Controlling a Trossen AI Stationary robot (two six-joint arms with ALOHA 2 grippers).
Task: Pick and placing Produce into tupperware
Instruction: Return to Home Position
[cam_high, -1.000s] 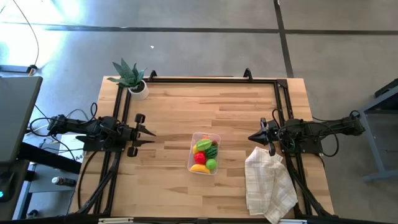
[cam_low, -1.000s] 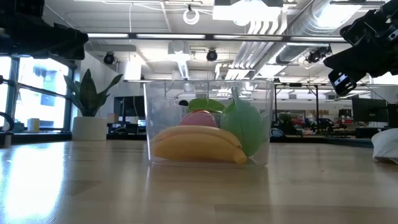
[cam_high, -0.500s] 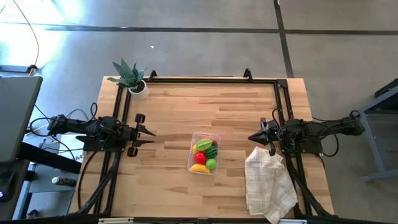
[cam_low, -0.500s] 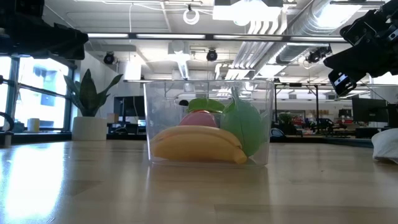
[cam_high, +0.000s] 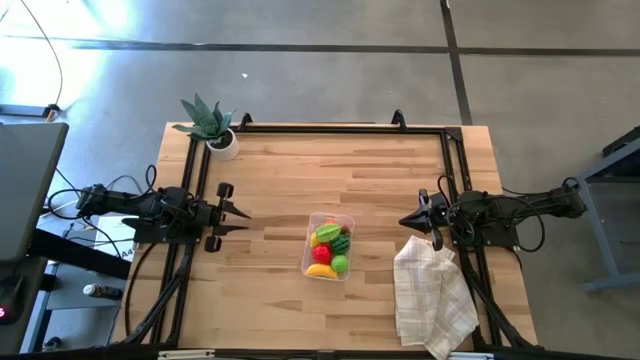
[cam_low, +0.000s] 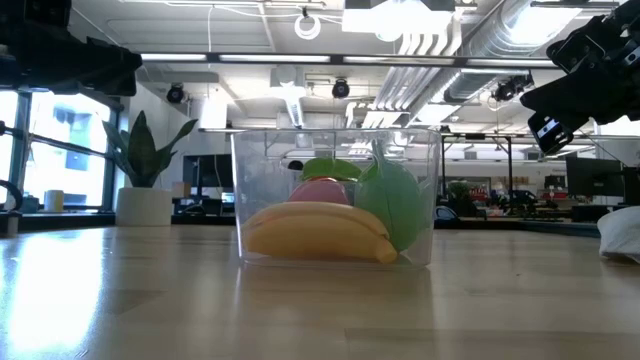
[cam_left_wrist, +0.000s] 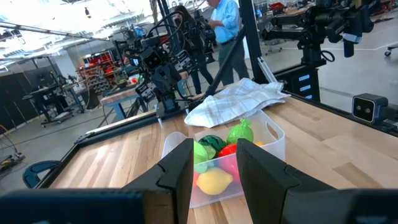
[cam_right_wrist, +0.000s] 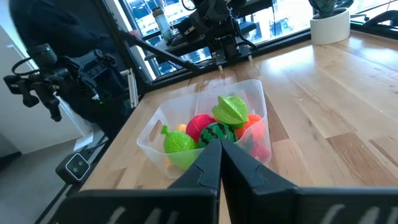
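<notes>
The clear tupperware (cam_high: 329, 245) stands on its base near the table's middle. Inside lie the produce: a yellow banana (cam_low: 318, 232), a red fruit (cam_right_wrist: 200, 127), a striped watermelon (cam_right_wrist: 217, 134), green pieces (cam_right_wrist: 231, 110) and an orange one (cam_right_wrist: 251, 122). My left gripper (cam_high: 242, 219) hovers open over the table's left side, pointing at the tub, its fingers (cam_left_wrist: 214, 171) apart. My right gripper (cam_high: 405, 222) hovers shut over the right side, fingertips (cam_right_wrist: 219, 152) together, also pointing at the tub. Neither touches anything.
A white checked cloth (cam_high: 433, 296) lies crumpled at the table's near right corner, below the right gripper. A spiky potted plant (cam_high: 210, 125) stands at the far left corner. A black frame (cam_high: 340, 127) runs along the table's edges. People stand in the room beyond.
</notes>
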